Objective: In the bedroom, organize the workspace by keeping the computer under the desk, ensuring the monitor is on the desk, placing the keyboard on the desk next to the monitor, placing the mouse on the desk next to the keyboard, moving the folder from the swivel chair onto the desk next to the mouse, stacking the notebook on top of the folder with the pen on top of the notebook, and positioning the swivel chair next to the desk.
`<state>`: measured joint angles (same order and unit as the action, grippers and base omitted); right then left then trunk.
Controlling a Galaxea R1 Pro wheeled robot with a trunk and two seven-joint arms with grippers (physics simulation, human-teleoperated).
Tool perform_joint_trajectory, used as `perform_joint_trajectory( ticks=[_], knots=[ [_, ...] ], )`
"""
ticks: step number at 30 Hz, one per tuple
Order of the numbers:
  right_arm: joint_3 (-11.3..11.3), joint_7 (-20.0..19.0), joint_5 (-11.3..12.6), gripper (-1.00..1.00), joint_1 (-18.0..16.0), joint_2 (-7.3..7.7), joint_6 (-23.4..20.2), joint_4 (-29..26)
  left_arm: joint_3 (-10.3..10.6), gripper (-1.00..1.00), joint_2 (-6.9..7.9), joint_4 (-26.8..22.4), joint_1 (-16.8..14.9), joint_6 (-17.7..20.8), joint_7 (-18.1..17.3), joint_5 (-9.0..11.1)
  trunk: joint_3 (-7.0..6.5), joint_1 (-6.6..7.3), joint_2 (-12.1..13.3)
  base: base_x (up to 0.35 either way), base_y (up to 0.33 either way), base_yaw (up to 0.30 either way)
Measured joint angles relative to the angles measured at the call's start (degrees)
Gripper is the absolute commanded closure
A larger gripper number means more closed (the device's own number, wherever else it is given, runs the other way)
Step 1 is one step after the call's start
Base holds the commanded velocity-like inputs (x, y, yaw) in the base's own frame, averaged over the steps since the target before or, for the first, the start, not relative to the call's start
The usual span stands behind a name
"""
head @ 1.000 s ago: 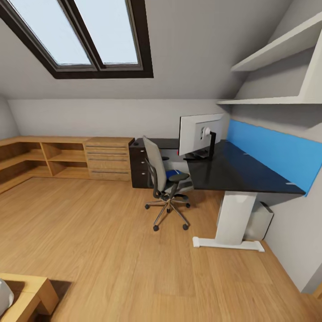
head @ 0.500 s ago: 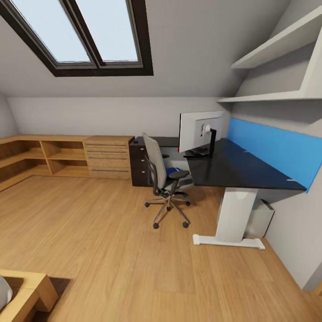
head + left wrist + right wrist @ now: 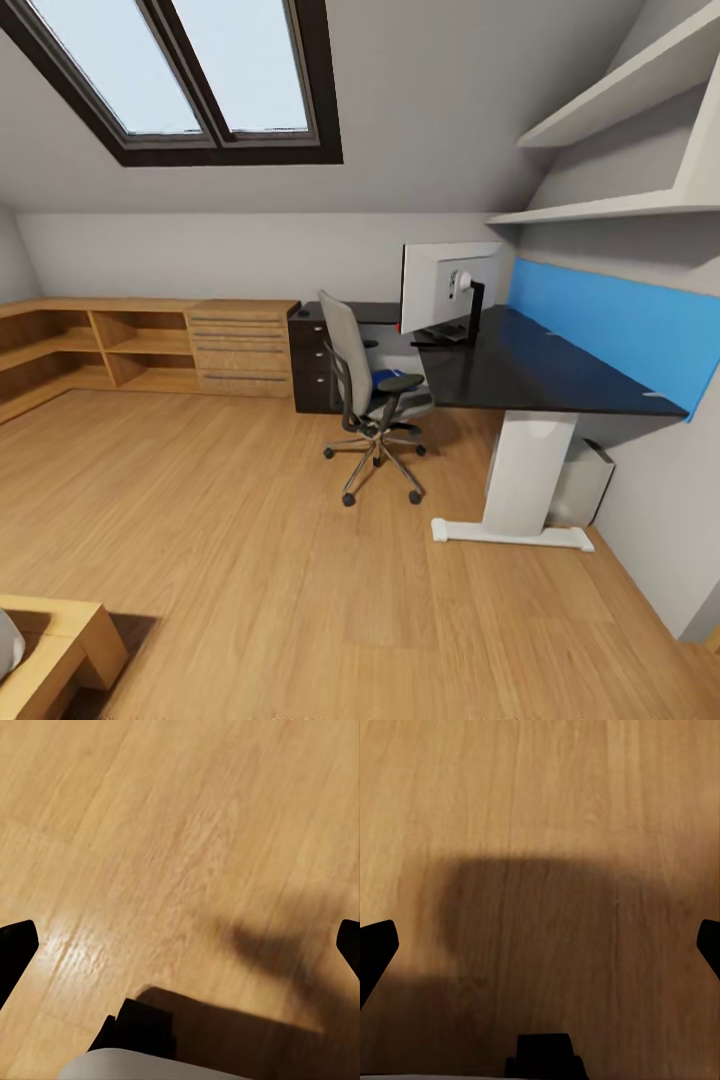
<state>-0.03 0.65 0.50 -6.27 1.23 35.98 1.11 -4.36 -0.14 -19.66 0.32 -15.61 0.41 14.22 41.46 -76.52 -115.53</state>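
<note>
Compared with a second ago, the whole head view has slid a little, the desk and chair sitting slightly higher in the picture, so the camera has moved and the furniture has not.

Open wooden floor [image 3: 230, 520] spreads wide between the robot and the desk [image 3: 540, 375], which stands at the far right against a blue wall panel [image 3: 620, 335]. The desk's near edge runs out over a white pedestal leg [image 3: 525, 480] whose foot juts onto the floor. A pale box [image 3: 585, 485] that may be the computer stands under the desk, behind that leg. The monitor [image 3: 445, 285] stands on the desk's far part, its back showing. The swivel chair [image 3: 365, 395] stands left of the desk on open floor, its star base spread wide, with the blue folder [image 3: 385, 378] on its seat. Black drawers [image 3: 310, 365] close the desk's far left end, beside a light wooden chest [image 3: 243, 350]. A wooden corner [image 3: 60, 650] sticks out at near left.

The left gripper [image 3: 180, 945] and the right gripper [image 3: 540, 945] each hang over bare floor with fingertips spread wide, holding nothing.
</note>
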Motion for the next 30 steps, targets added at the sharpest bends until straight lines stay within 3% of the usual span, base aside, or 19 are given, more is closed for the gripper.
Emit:
perform_joint_trajectory(
  ticks=[3,13,19,22,25,28,30],
  knots=[
    [0.0,0.0,0.0,-1.0,0.0,0.0,0.02,0.0,-0.03,-1.0,0.04,-0.01,0.0,0.0,0.0,-0.01,0.54,-0.66,-1.2,0.0,0.0,0.0],
    [0.0,0.01,0.0,-1.0,0.0,0.0,0.0,0.0,0.06,-1.0,0.09,-0.02,0.0,-1.27,-0.3,-0.26,0.54,-0.67,-1.22,0.011,0.0,0.0],
    [-0.21,0.12,0.32,-1.0,0.0,-0.02,0.23,-0.09,0.57,-1.0,0.07,-0.02,0.0,-1.81,-0.62,-1.23,0.54,-0.64,-1.22,0.249,0.0,0.0],
    [-0.79,0.21,1.26,-1.0,-0.06,-0.04,0.28,-3.58,0.69,-1.0,0.09,-0.41,0.0,-1.81,-0.58,-2.15,0.54,-0.63,-1.22,0.309,0.0,0.0],
    [-1.15,0.25,2.51,-1.0,-0.06,-0.18,0.02,-11.51,0.68,-1.0,0.18,-4.13,0.0,-1.35,-0.36,-2.65,0.54,-0.63,-1.22,0.317,0.0,0.0],
    [-1.19,0.47,3.13,-1.0,-0.42,-1.59,-2.31,-19.87,0.66,-1.0,0.27,-13.48,0.0,1.77,-0.25,-2.87,0.53,-0.63,-1.22,0.322,0.0,0.0],
    [-1.32,1.15,3.48,-1.0,-1.35,-3.23,-5.38,-24.95,0.65,-1.0,0.34,-21.86,-0.01,9.5,-0.19,-2.98,0.52,-0.63,-1.22,0.323,0.0,0.0]
  ],
)
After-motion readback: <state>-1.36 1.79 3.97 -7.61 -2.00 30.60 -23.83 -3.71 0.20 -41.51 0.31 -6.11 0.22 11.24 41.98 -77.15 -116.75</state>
